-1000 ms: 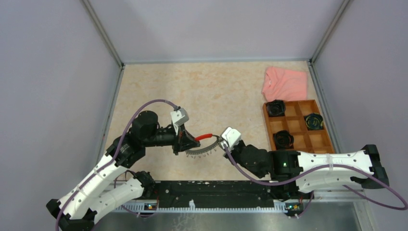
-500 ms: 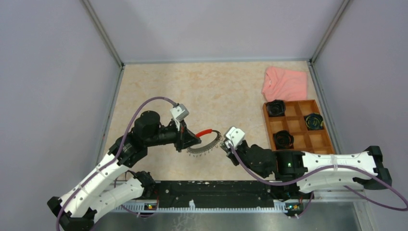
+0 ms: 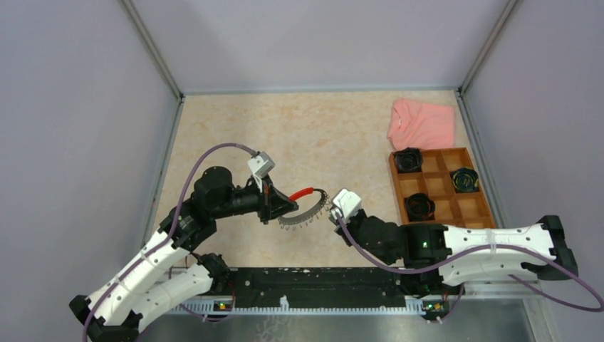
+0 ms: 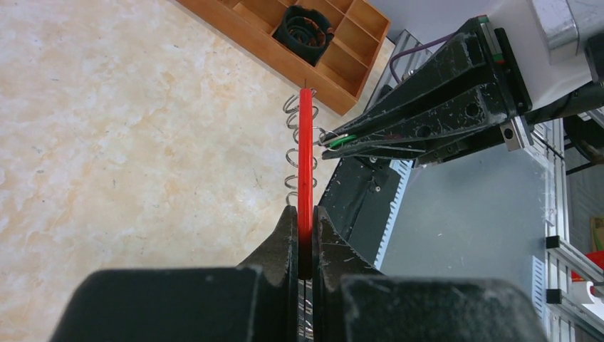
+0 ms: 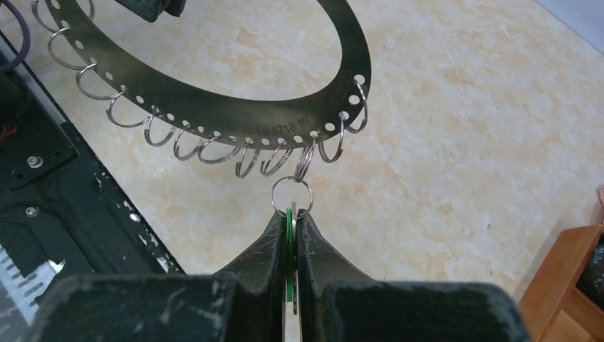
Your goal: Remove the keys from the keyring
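The keyring is a grey metal hoop with a red sleeve and several small wire loops along its edge. It is held above the table. My left gripper is shut on the red sleeve. In the right wrist view the hoop curves across the top. My right gripper is shut on the keys, one with a green head and a silvery one beside it. They hang from a small split ring hooked to one loop of the hoop. My right gripper also shows in the top view.
A wooden compartment tray at the right holds black coiled bundles. A pink cloth lies behind it. The black base rail runs along the near edge. Grey walls enclose the table.
My left gripper has moved and tilted the keyring a little away. My right gripper has followed it slightly. Both grips are unchanged.
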You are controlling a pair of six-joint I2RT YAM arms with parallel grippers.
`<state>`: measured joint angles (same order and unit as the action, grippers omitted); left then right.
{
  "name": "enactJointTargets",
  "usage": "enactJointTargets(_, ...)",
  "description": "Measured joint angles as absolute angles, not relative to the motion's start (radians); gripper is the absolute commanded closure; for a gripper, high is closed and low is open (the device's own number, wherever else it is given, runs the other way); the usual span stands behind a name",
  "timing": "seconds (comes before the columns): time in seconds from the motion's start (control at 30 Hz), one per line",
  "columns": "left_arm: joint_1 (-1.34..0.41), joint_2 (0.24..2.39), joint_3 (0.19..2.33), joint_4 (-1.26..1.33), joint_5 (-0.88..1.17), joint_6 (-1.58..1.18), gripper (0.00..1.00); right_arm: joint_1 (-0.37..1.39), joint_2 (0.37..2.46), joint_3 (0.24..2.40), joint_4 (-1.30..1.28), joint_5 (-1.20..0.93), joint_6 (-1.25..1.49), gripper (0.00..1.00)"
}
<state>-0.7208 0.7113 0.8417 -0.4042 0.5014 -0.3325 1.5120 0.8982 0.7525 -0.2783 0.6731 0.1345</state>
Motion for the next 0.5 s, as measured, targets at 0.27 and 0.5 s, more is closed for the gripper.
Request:
enactJointTargets(0.27, -0.720, 0.684, 0.788, -0.367, 0.541, -0.340, 1.00, 1.512, 0.907, 0.752, -0.279, 0.692, 0.134, 1.00)
enactJointTargets(0.5, -0.720, 0.689, 0.785, -0.366, 0.586, -0.298, 1.00, 1.512, 0.933, 0.754, -0.283, 0.691, 0.131, 1.00)
